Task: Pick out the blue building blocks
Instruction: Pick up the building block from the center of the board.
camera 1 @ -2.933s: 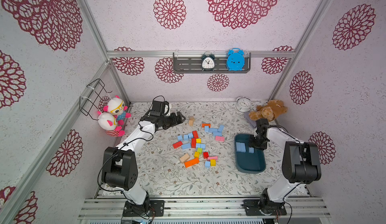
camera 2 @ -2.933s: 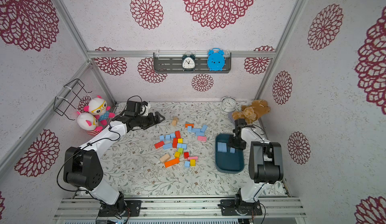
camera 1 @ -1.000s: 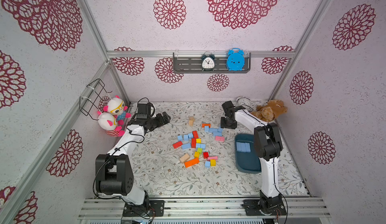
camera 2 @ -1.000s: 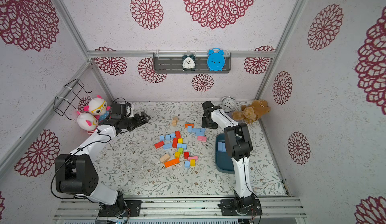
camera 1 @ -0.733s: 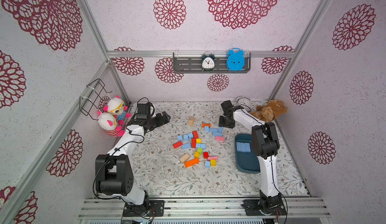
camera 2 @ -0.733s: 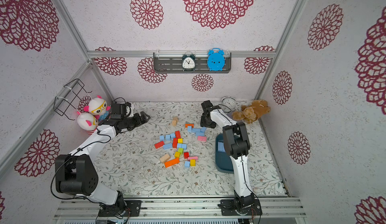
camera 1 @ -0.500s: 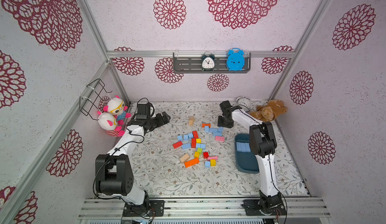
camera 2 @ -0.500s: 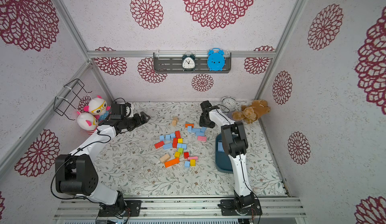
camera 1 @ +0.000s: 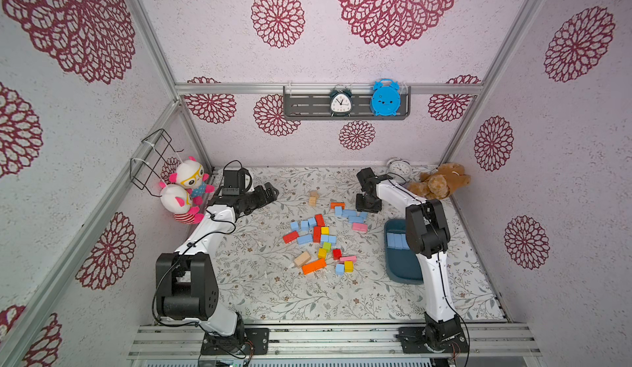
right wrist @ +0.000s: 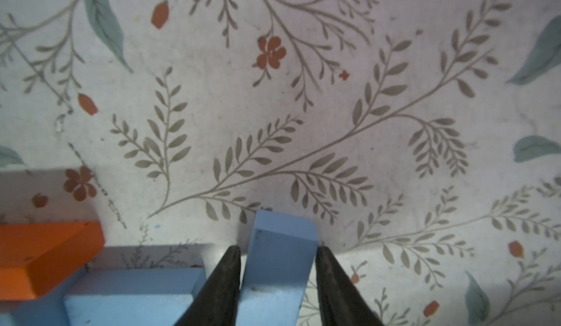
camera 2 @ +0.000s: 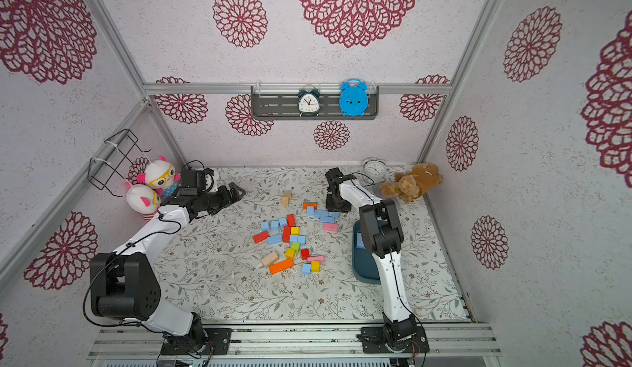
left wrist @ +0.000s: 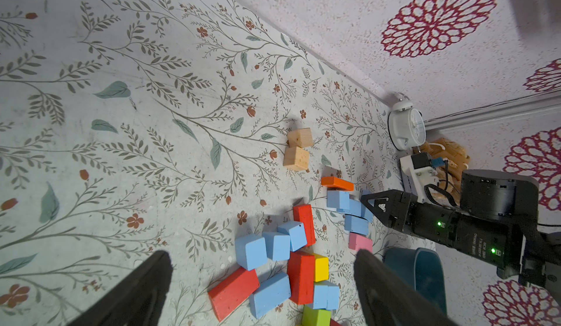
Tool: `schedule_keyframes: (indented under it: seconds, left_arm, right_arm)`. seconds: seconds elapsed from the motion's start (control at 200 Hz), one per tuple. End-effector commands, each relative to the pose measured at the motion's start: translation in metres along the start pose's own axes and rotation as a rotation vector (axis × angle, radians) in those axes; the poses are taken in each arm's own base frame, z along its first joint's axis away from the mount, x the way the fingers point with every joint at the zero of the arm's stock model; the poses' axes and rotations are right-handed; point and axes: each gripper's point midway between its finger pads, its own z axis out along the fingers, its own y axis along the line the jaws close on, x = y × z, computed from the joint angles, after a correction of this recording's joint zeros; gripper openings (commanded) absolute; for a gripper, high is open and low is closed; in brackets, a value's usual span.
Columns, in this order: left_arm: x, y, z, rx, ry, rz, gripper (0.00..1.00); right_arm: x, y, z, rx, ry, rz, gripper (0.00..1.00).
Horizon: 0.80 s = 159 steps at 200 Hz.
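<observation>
Right jaws narrow, pinching blue block [right wrist: 279, 257] at far side of pile. We lift straight up, clear of neighbour brick [right wrist: 130, 291], then go to tub [camera 1: 403, 269]. Left jaws wide, empty.

A white round alarm clock [camera 1: 399, 168] stands at the back of the floral tablecloth [camera 1: 273, 297], just beside a brown teddy bear [camera 1: 441, 184]. Two tan wooden cubes [left wrist: 297, 159] touch each other. A grey wall shelf [camera 1: 307, 107] carries a dark triangular clock [camera 1: 340, 102] and a bright blue clock [camera 1: 385, 98].
</observation>
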Motion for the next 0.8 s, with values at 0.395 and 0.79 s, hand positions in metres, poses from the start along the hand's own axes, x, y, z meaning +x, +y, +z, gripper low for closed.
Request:
schedule_keyframes:
  seconds: [0.395,0.79]
  left_arm:
    - [0.017,-0.016,0.010,0.086,0.031,0.032,0.99]
    - [0.053,-0.062,0.030,0.148,0.134,0.156,0.99]
  right_arm:
    - [-0.024,0.007,-0.075,-0.091,-0.180,-0.079,0.26]
    - [0.042,-0.108,-0.136,-0.011,-0.157,-0.104,0.24]
